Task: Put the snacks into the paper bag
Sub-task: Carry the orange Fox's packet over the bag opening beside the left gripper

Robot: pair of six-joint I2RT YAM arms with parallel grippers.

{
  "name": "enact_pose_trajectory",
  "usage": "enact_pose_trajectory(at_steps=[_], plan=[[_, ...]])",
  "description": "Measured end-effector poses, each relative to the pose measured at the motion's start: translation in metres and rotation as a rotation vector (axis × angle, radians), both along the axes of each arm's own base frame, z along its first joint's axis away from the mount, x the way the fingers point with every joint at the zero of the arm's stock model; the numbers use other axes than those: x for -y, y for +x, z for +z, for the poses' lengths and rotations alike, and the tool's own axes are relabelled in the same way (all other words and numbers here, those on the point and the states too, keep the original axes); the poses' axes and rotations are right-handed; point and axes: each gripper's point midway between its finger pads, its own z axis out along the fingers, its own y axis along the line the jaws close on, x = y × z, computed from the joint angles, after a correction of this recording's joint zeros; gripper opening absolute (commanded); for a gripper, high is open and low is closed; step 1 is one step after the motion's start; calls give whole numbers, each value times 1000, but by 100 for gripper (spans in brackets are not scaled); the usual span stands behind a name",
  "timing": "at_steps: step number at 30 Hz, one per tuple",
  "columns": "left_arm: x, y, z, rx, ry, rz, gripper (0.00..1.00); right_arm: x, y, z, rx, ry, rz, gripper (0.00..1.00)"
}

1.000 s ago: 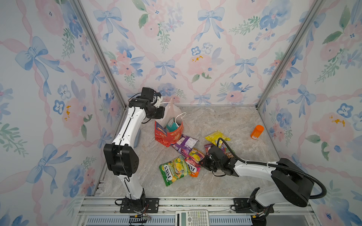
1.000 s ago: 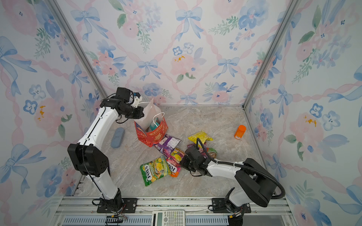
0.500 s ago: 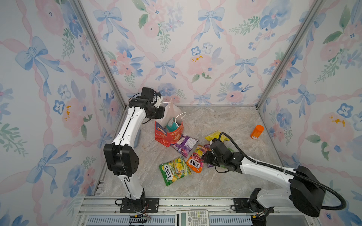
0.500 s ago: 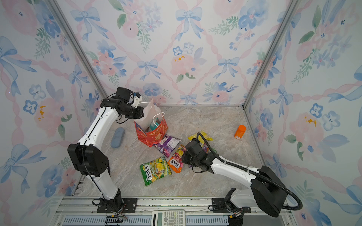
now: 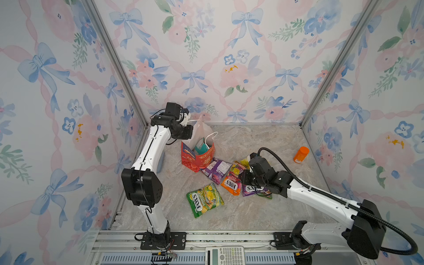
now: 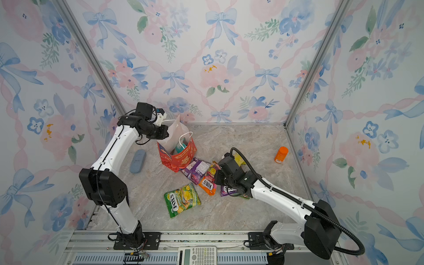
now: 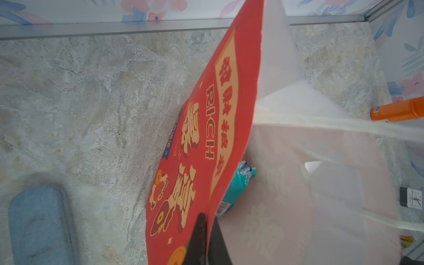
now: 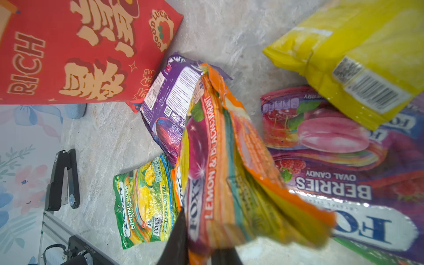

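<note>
One orange FOX'S packet (image 8: 220,160) hangs from the right claw (image 8: 202,238), which is clamped on its end, just beside the purple packet (image 5: 216,169) and the berries packet (image 5: 254,189). A green packet (image 5: 204,199) lies apart, nearer the front of the surface (image 5: 252,213). The red paper bag (image 5: 198,158) stands open at the back left with a teal packet (image 5: 202,146) inside. The left claw (image 7: 206,223) is pinched together on the bag's rim. An orange bottle (image 5: 301,154) sits by the right wall.

bag mouth: paper bag (image 5: 199,159) open; cord handle (image 5: 211,134) loops over front rim; teal packet (image 5: 201,146) inside.
rear rim: left gripper (image 7: 206,220) clamped on.
bag R base: purple packet (image 5: 216,168) touching.
back-R floor: bare to orange bottle (image 5: 301,154).
front floor: bare bar green packet (image 5: 204,200).
</note>
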Motion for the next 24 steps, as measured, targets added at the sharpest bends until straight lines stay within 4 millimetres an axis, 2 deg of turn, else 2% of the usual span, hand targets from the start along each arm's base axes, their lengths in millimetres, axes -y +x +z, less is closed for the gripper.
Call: enact_pose_trajectory(at_steps=[6,12,19,24], plan=[[0,0,0,0,0,1,0,-5,10,39,81,6,35,4],[-1,0,0,1,7,5,0,-17,8,85,175,19,110,4],[-3,1,-1,2,15,11,0,-56,-17,154,321,68,297,4],[-4,1,-1,2,15,13,0,-86,-26,184,382,101,403,4]])
